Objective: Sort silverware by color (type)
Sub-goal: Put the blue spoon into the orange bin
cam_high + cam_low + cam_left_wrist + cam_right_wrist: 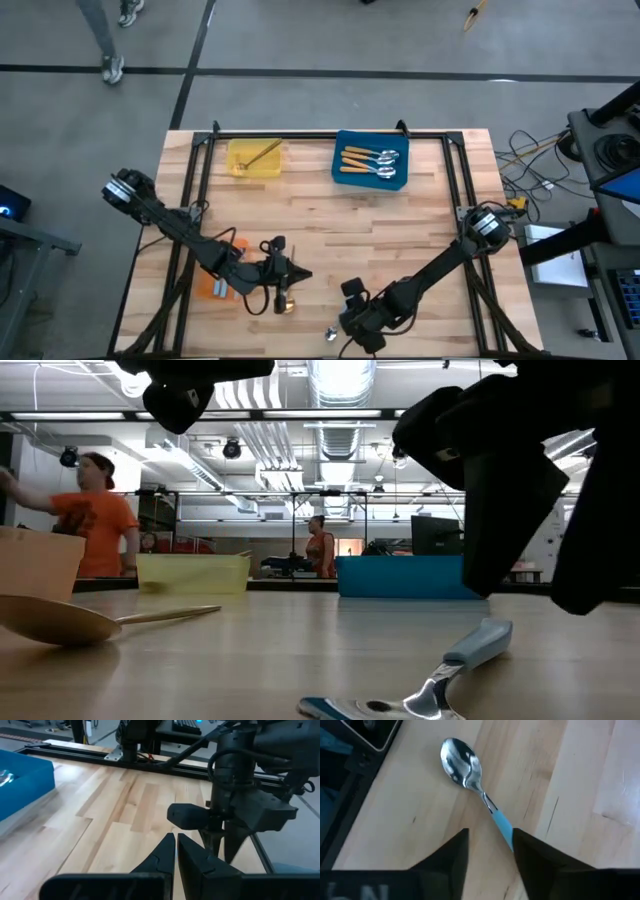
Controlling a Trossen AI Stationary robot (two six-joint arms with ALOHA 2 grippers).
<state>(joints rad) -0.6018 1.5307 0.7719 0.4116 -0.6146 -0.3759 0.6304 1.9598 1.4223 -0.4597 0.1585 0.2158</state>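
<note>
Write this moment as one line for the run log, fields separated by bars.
right gripper: open, above blue-handled spoon lying on table | left gripper: shut, over table front | blue tray: orange-handled spoons

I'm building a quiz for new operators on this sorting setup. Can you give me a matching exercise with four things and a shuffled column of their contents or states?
Column 1
1. yellow tray
2. blue tray
3. left hand
4. right hand

Column 2
A. open, fingers above the light-blue-handled spoon lying on the table
B. holds the orange-handled spoons
C. fingers shut
D. holds a gold spoon

Pairs: 1-D, 2-B, 3-C, 4-A
</note>
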